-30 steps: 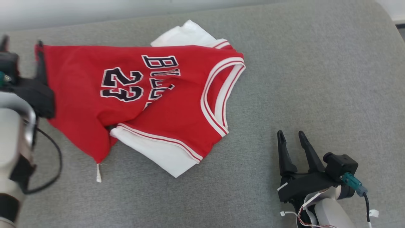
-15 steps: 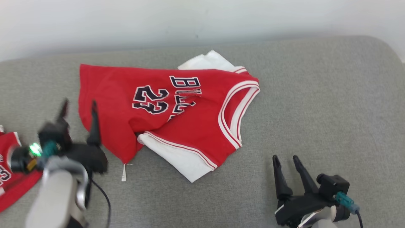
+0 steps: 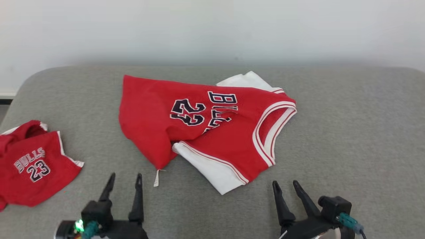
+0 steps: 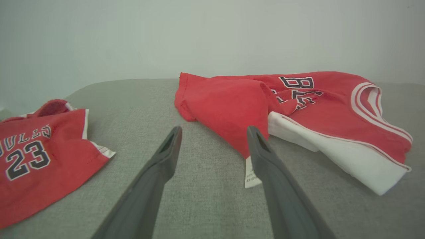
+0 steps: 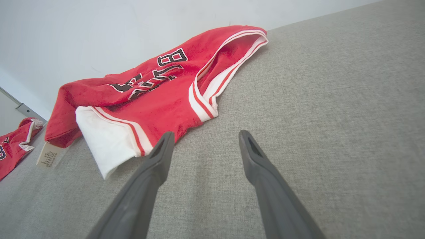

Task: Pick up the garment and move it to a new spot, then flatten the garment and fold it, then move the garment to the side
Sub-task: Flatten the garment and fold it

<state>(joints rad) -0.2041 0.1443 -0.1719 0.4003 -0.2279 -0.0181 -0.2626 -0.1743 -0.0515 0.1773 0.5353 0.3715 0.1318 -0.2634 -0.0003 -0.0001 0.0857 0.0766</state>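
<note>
— While the garment [image 3: 206,129] is lying rumpled on the cushion [image 3: 358,139], what are your claws doing?
— Left gripper [image 3: 126,175] and right gripper [image 3: 284,182] are hovering released, empty, just short of its near edge, likely readying to flatten it.

All 3 views (wrists low, head high) share the garment [image 3: 225,139].

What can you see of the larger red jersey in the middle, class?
The larger red jersey is soft fabric with a black "23", creased lettering, striped trim and white panels. It lies crumpled, folded over itself, on the grey padded surface, a white care label at its near corner. Only the surface touches it.
</note>
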